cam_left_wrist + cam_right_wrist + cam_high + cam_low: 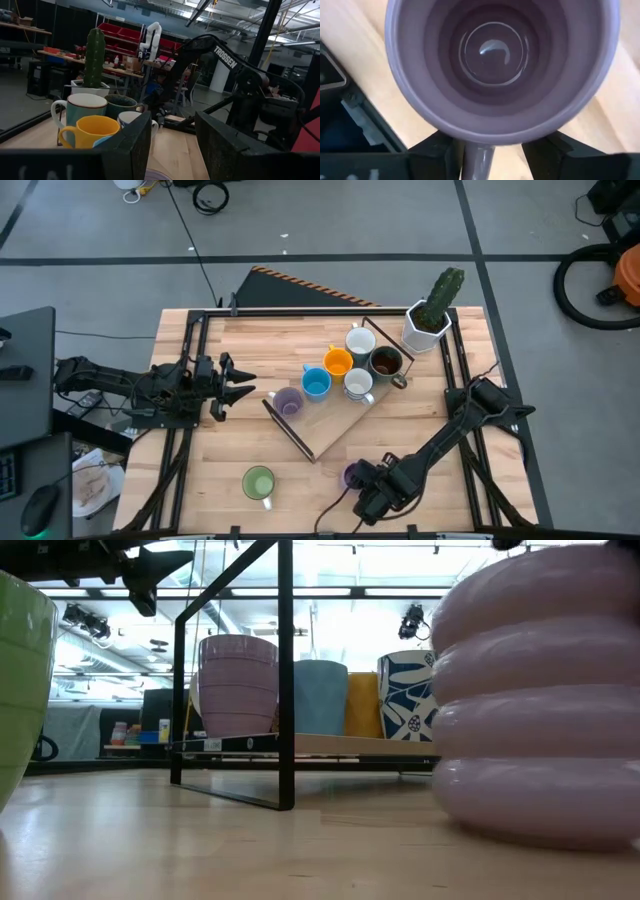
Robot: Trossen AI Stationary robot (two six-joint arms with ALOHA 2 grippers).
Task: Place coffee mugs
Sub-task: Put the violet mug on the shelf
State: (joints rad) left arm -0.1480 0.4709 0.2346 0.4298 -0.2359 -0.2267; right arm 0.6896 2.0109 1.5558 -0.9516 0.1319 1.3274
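A lilac mug (351, 474) stands upright near the table's front edge, its ribbed wall filling the right of the low view (540, 690). My right gripper (492, 150) points down over it, open. Its fingers stand either side of the mug's handle (478, 156), with a gap on one side at least. A green mug (258, 482) stands to the left of it. Several mugs sit on the wooden board (335, 425): lilac (288, 402), blue (316, 383), orange (338, 362), two white (360, 340), dark brown (385, 361). My left gripper (238, 380) waits open at the table's left.
A black wire frame (285, 670) stands at the board's near-left end. A white faceted pot with a cactus (428, 320) sits at the far right corner. Bare wood lies between the green mug and the board. Black rails run along both table sides.
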